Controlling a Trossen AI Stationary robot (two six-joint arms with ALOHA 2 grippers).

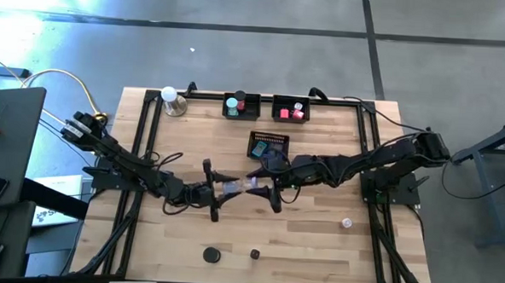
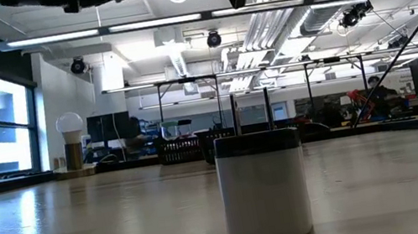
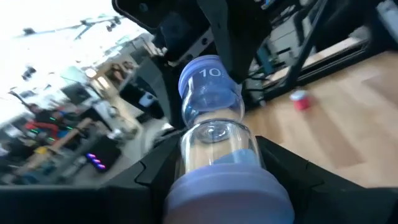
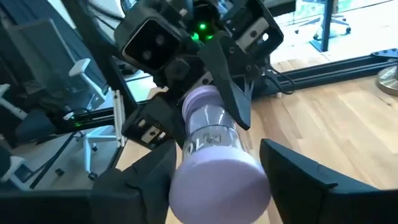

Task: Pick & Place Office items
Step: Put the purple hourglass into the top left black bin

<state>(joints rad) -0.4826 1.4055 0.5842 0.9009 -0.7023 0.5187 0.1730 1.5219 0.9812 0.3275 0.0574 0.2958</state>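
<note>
Lavender-capped clear sand timer [image 1: 242,186] hangs mid-air over table centre, lying level between both grippers. Your left gripper [image 1: 219,189] reaches in from the left w/ arm stretched out high, fingers closed round one end. Right gripper [image 1: 267,190] meets it head-on from the right, arm extended across; its fingers flank the other cap, but can't tell if they're gripping.
</note>
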